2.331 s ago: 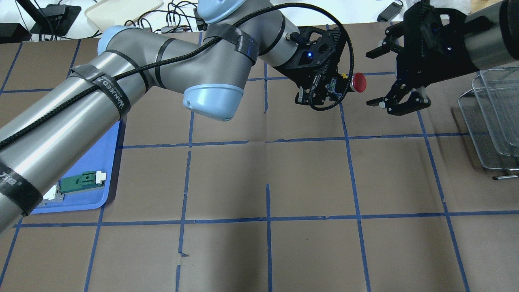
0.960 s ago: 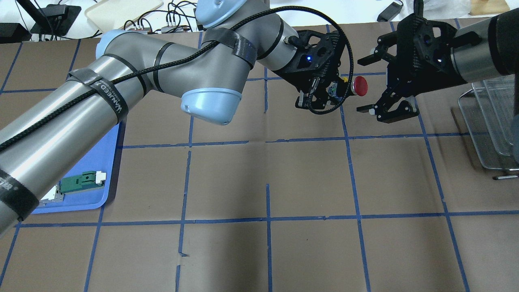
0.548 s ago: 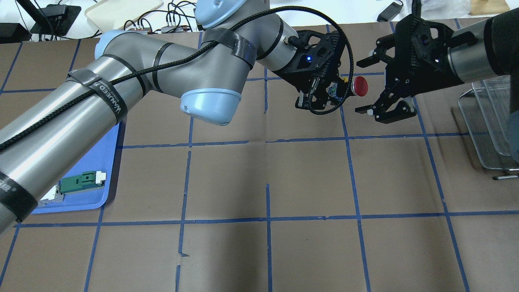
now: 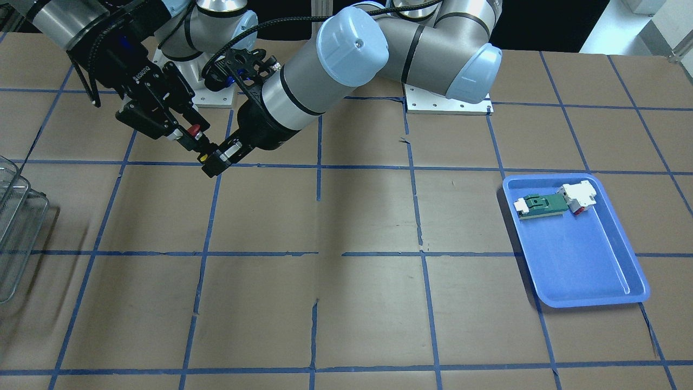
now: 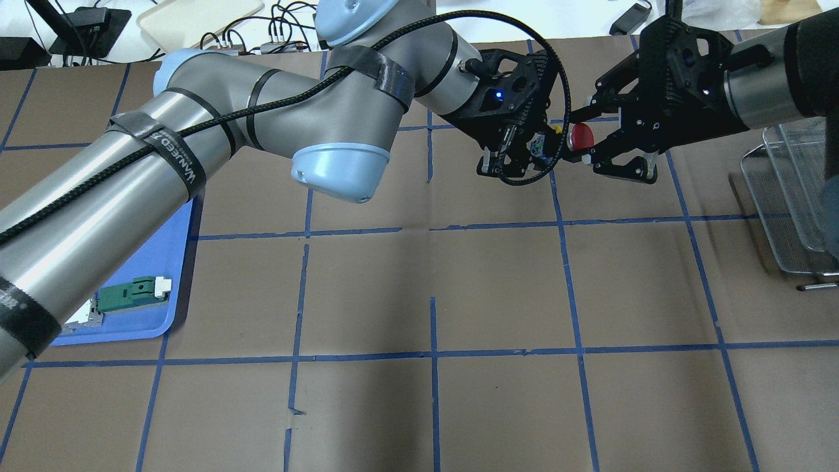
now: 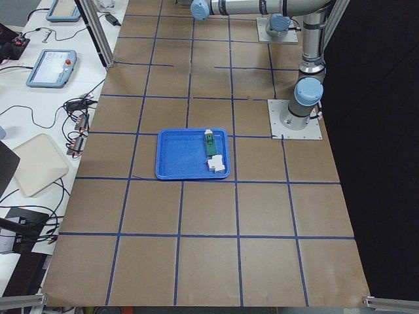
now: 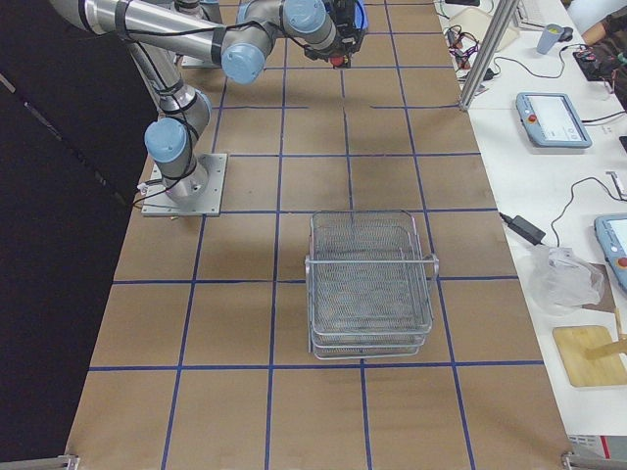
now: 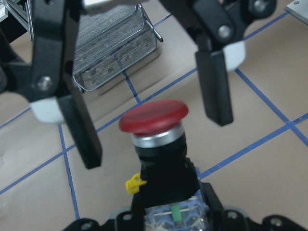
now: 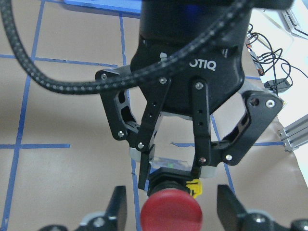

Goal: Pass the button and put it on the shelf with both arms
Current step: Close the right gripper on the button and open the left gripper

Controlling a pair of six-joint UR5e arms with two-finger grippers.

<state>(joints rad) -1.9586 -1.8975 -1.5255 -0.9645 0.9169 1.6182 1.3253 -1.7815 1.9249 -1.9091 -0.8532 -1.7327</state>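
Brown-papered table point(image 5: 498, 288), blue tape grid point(image 5: 434, 393), white side bench point(image 7: 549, 196)

COUNT | arms 2: left arm point(image 5: 98, 203), right arm point(image 5: 767, 98) | grippers 2: left gripper point(image 5: 539, 142), right gripper point(image 5: 583, 139) | button point(image 8: 154, 117) 1 | shelf point(image 7: 370, 284) 1 | blue tray point(image 4: 590, 271) 1 | parts in tray 2: green-and-white part point(image 4: 544, 206) 1, white block point(image 4: 579, 196) 1 | desk point(image 4: 325, 303) 1
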